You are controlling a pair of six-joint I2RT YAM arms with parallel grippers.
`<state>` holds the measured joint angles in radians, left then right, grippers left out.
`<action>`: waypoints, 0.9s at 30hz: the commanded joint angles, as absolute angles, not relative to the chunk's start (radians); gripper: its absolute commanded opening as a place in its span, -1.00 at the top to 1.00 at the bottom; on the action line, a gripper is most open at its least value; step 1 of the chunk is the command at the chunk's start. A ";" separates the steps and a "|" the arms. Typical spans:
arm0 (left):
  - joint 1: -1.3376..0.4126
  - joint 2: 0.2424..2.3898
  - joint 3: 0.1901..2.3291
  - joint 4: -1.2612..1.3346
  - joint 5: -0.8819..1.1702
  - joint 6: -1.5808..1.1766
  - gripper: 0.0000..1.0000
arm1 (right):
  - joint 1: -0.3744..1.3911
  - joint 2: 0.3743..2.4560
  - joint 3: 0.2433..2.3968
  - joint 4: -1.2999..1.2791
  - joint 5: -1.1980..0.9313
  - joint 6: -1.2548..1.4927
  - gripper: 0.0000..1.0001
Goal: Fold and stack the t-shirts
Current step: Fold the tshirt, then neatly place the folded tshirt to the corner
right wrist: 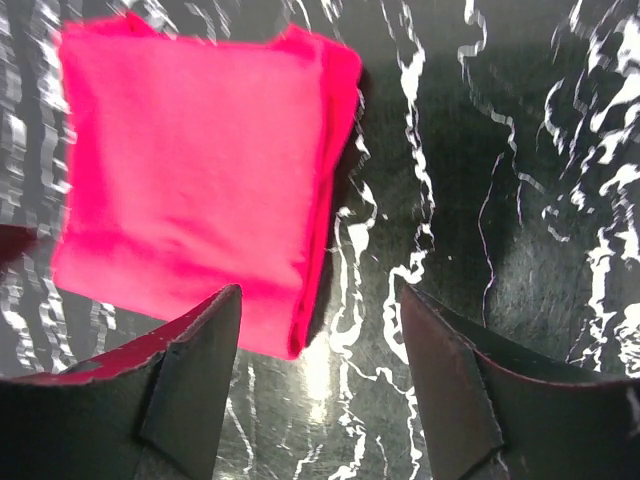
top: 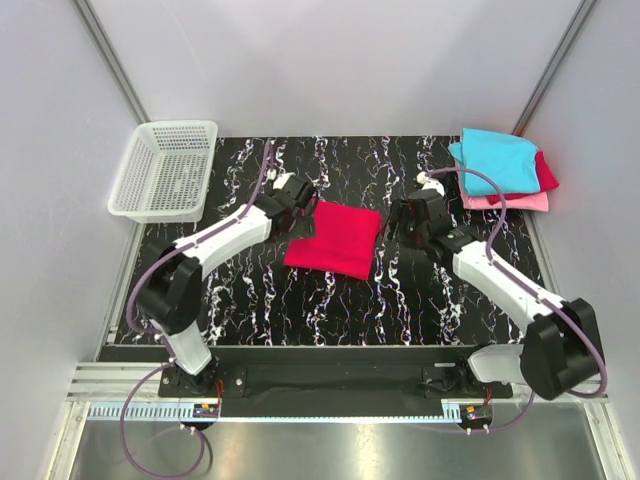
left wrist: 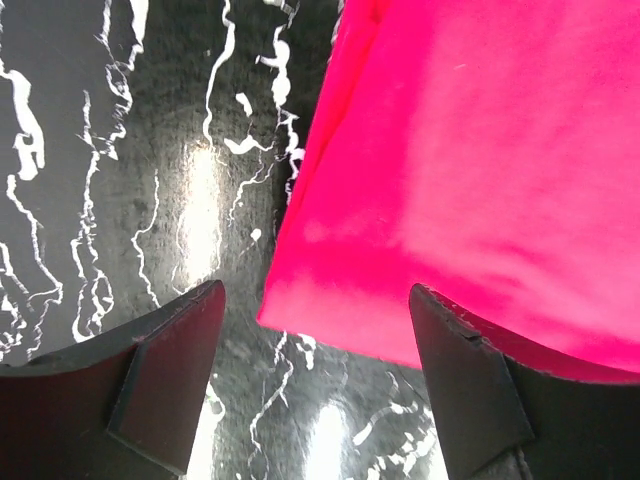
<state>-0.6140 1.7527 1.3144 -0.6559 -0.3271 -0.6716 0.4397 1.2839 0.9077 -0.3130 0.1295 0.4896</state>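
Note:
A bright crimson-red t-shirt (top: 334, 238) lies folded into a neat square in the middle of the black marbled table. My left gripper (top: 303, 212) hovers at its upper left corner, jaws open and empty; in the left wrist view the red cloth (left wrist: 480, 170) lies just beyond my fingers (left wrist: 170, 370). My right gripper (top: 392, 228) stands open and empty just off the shirt's right edge, and the right wrist view shows the red fold (right wrist: 190, 190) ahead of it to the left. A stack of folded t-shirts, cyan (top: 496, 160) over dark red (top: 546, 176) and pink (top: 510, 203), sits at the far right.
A white plastic mesh basket (top: 165, 170) stands at the far left corner of the table. Metal frame rails run along the near edge in front of the arm bases.

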 commanded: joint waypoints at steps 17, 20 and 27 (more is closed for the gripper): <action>-0.615 1.488 1.201 -0.634 -0.298 -0.658 -0.65 | 0.249 1.595 0.647 0.368 -0.383 0.633 -0.74; -0.614 1.473 1.193 -0.632 -0.302 -0.650 -0.65 | 0.249 1.704 0.667 0.461 -0.448 0.687 -0.70; -0.611 1.437 1.177 -0.635 -0.299 -0.643 -0.66 | 0.249 1.838 0.690 0.555 -0.494 0.735 -0.62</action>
